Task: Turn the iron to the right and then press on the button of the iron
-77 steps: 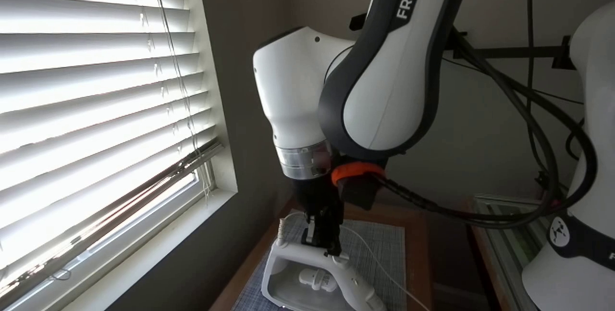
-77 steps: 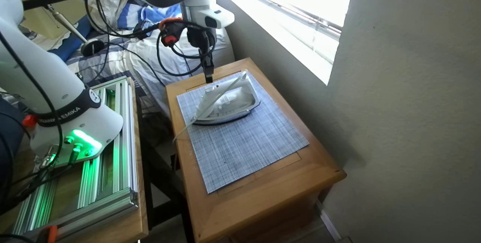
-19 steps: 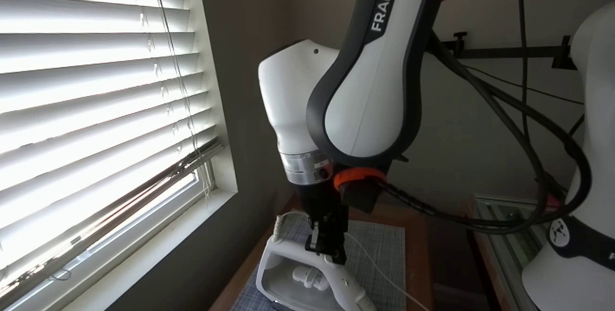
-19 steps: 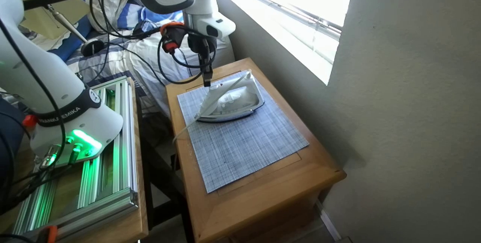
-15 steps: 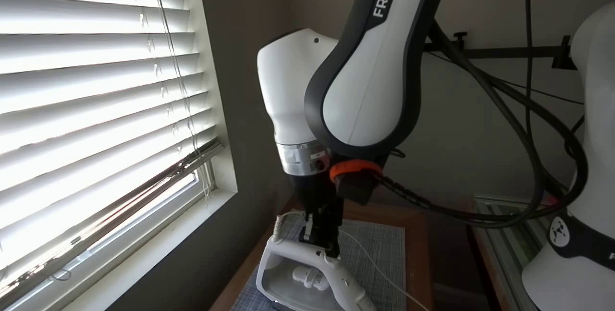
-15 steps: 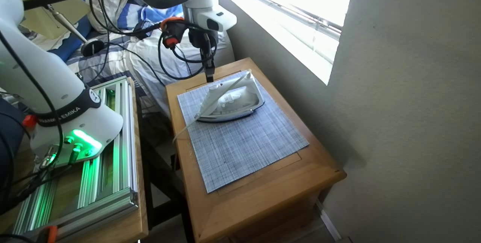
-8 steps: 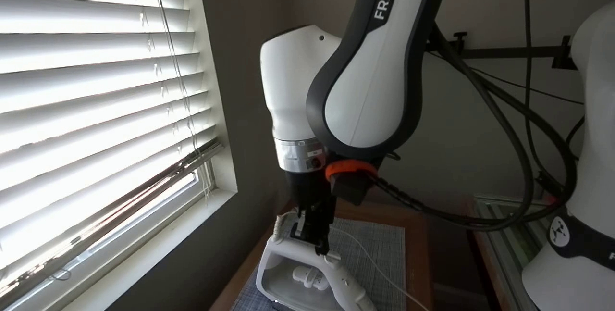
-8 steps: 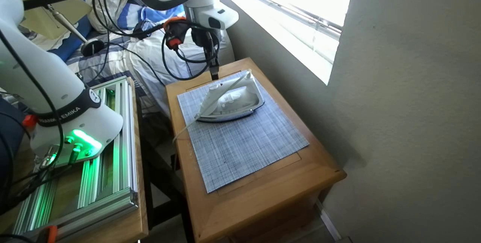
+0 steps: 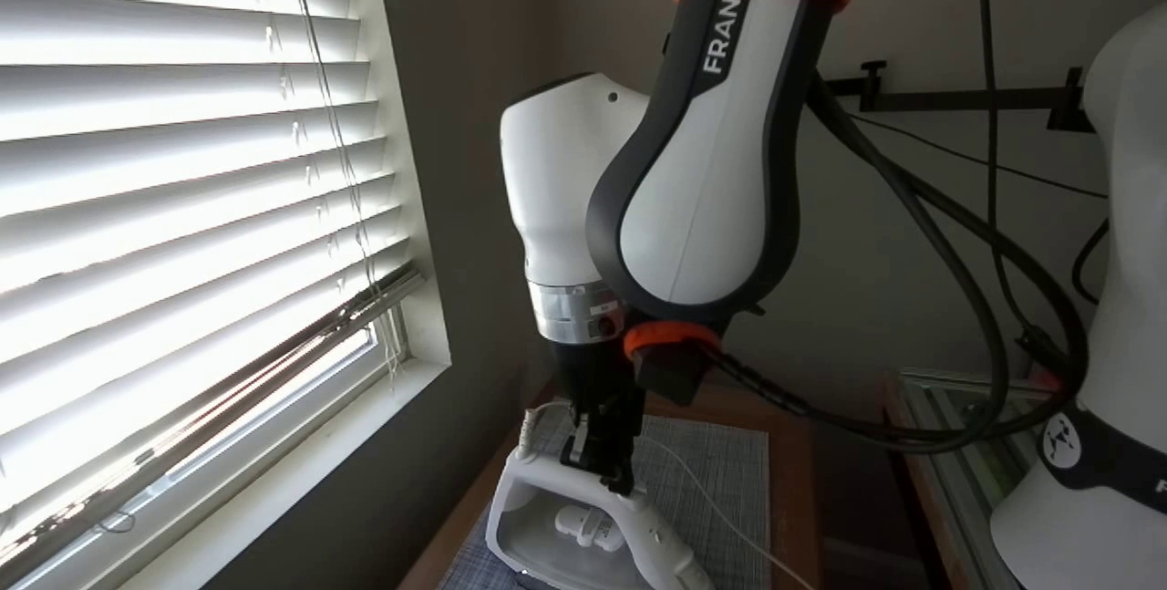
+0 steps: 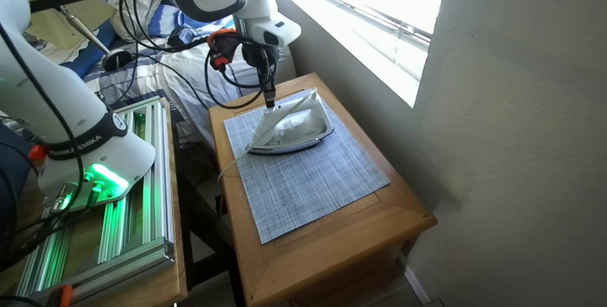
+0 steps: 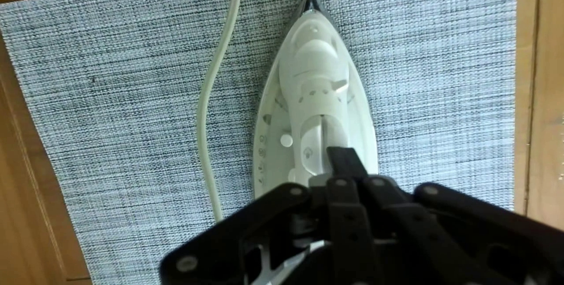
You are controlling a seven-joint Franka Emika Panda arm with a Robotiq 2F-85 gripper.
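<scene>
The white iron [image 11: 313, 60] lies flat on its sole on the grey mat; it shows in both exterior views [image 9: 552, 478] [image 10: 303, 127]. In the wrist view its dark nose tip points to the top. Two buttons sit side by side on its handle: the left button [image 11: 311, 149] has a steam mark, the right button [image 11: 337, 131] is partly hidden by my fingertips. My gripper [image 11: 346, 155] is shut and empty, fingertips together and pointing down at the right button, also seen in both exterior views [image 9: 622, 486] [image 10: 270, 105]. Whether they touch it I cannot tell.
The thin white cord [image 11: 203, 122] runs over the mat [image 10: 322, 198] beside the iron. The mat lies on a wooden table [image 10: 341, 250] next to a wall and a window with blinds [image 9: 182, 161]. A bed [image 10: 175, 74] stands behind it.
The iron has shifted slightly since the oldest frames and stays still in the latest ones. My gripper rose, moved sideways over the handle, and has now come down onto or just above the button.
</scene>
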